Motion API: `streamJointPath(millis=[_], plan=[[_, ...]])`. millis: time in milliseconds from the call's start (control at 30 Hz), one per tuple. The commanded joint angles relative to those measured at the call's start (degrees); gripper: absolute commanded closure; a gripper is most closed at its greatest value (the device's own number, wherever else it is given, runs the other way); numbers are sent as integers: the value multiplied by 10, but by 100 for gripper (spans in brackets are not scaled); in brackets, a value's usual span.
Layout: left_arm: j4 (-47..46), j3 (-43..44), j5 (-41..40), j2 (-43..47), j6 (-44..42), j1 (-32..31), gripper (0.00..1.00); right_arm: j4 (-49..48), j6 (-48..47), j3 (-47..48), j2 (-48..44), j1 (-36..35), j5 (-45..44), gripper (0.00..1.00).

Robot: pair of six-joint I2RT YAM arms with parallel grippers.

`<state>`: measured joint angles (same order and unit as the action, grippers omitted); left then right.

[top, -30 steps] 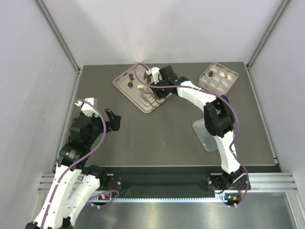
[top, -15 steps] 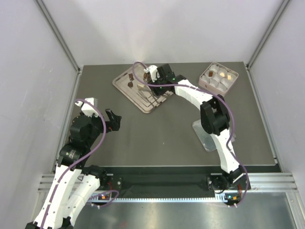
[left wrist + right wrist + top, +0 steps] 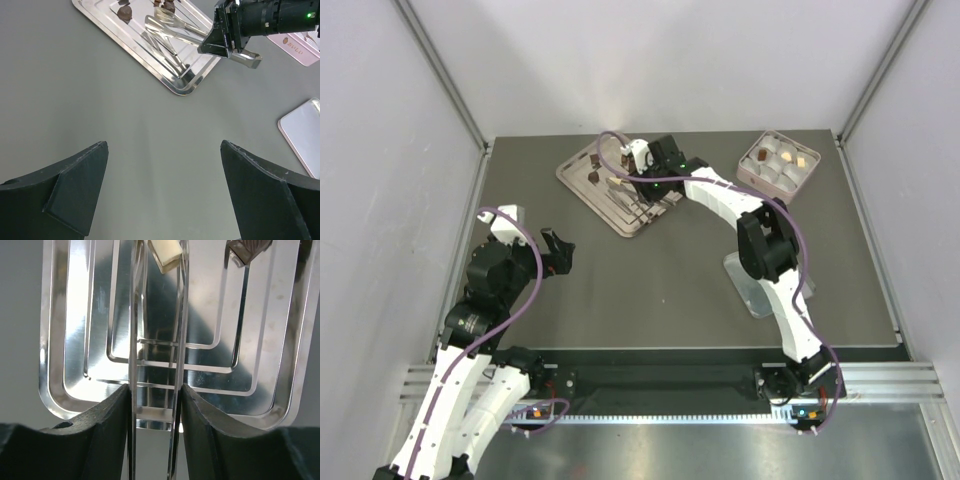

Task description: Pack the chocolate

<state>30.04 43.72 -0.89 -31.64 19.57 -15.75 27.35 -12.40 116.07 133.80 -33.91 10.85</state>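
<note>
My right gripper [image 3: 155, 395] is shut on a pair of metal tongs [image 3: 133, 330] and holds them over the silver tray [image 3: 70, 340]. A pale cream chocolate [image 3: 166, 255] sits between the tong tips, and a dark chocolate [image 3: 247, 247] lies just right of it. In the top view the right gripper [image 3: 655, 178] is over the tray [image 3: 576, 178], and the pink box [image 3: 780, 163] holds several chocolates. My left gripper [image 3: 164, 150] is open and empty above bare table, also seen in the top view [image 3: 557, 250]. Dark chocolates [image 3: 125, 11] lie at the tray's far end.
A clear lid [image 3: 750, 282] lies on the table under the right arm, and shows in the left wrist view [image 3: 305, 132]. The pink box stands at the back right. Grey walls close in the table on three sides.
My right gripper has moved left over the tray with the tongs, bringing their tips round the cream chocolate. The left arm has not moved.
</note>
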Motion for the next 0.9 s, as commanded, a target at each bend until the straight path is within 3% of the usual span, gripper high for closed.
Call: streamJointPath(millis=[0, 400, 733, 867], plan=[[-31, 4, 4, 3, -2, 2, 1, -12, 0, 34, -6, -2, 18, 58], [-29, 4, -1, 4, -1, 2, 1, -7, 19, -29, -113, -1, 20, 73], [-29, 4, 1, 5, -1, 3, 1, 2, 85, -124, -216, 12, -30, 73], [-29, 4, 3, 4, -1, 2, 1, 17, 134, -137, -238, 53, -46, 73]])
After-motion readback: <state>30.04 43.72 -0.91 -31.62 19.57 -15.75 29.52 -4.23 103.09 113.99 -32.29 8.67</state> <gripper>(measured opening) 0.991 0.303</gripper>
